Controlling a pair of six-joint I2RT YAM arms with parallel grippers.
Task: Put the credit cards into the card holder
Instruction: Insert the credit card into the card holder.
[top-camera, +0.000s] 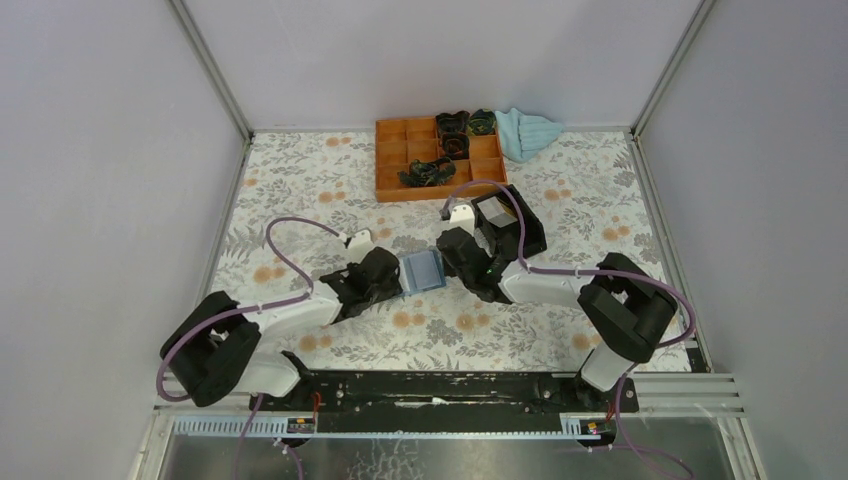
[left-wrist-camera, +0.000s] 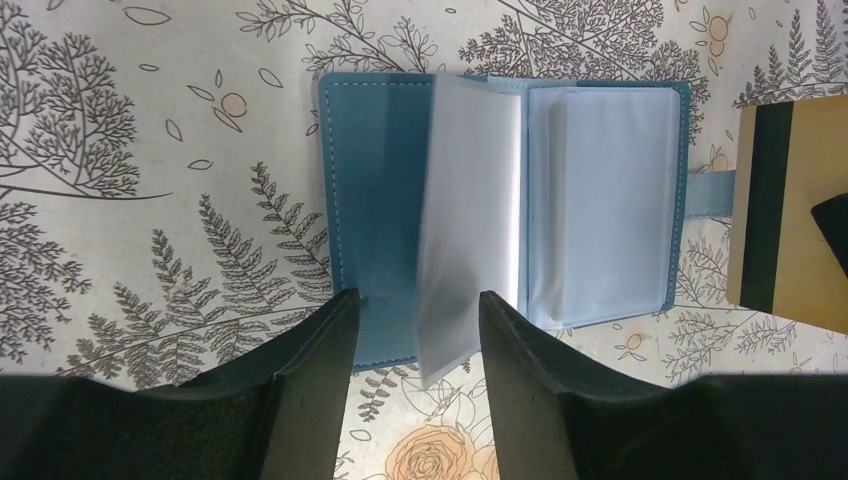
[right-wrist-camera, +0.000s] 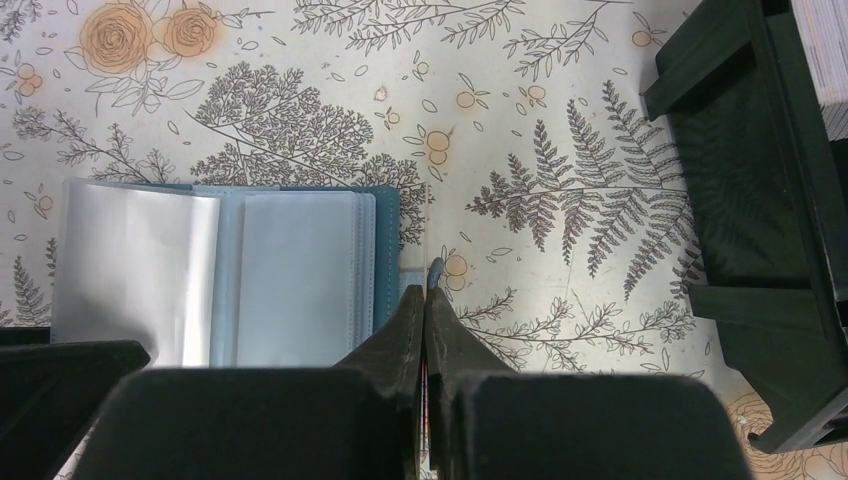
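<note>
Soft, even light, weak shadows; a clear page (left-wrist-camera: 465, 230) of the card holder (left-wrist-camera: 375, 200) looks blurred.

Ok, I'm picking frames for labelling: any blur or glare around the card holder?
Left wrist: in the card holder, the middle clear sleeve is smeared; the table print stays sharp. Right wrist: pale sheen on the sleeves, edges crisp. Top external: even light, no glare.

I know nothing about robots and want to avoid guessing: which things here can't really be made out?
Tan card: cut off by the right edge of the left wrist view; in the right wrist view the shut right gripper hides nearly all of it.
Card holder: a blurred clear sleeve in the left wrist view covers its middle; cards inside cannot be told.
Orange tray: its dark contents are too small in the top view.
</note>
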